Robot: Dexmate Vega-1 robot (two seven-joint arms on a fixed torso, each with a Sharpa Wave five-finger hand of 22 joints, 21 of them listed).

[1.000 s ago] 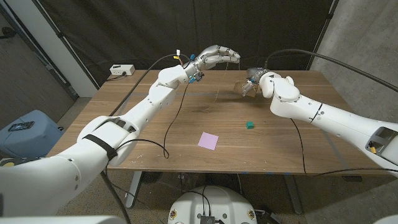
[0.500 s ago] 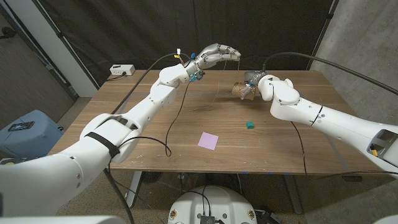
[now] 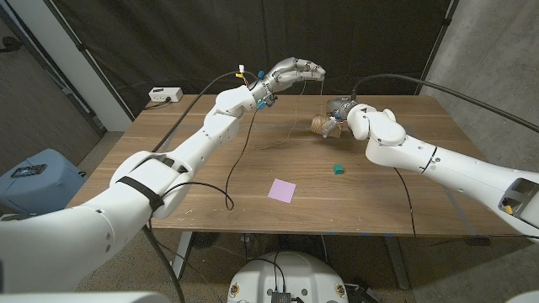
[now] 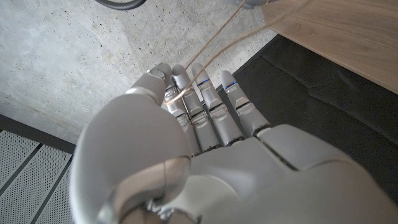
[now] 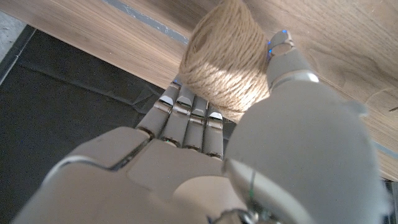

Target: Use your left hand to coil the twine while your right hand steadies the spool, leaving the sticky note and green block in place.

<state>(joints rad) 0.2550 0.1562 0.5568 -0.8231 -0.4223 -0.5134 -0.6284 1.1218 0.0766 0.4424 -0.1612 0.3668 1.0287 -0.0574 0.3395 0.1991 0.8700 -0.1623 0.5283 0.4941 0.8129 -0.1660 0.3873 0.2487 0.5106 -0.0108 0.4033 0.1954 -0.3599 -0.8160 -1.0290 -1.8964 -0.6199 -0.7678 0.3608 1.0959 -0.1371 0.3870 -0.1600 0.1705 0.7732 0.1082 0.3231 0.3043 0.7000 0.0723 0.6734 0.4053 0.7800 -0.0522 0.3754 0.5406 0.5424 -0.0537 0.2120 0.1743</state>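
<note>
The right hand (image 3: pixel 339 114) grips the spool (image 3: pixel 320 124) at the bench's (image 3: pixel 210 181) one o'clock; the raised left hand (image 3: pixel 290 76) at eleven pinches twine (image 4: pixel 214 46) between its fingers (image 4: pixel 186 93).

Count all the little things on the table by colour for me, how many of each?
Tan: 1, the spool of twine, held by the right hand
Green: 1, the green block
Pink: 1, the sticky note
White: 1, a small box at the far left corner
Total: 4
</note>
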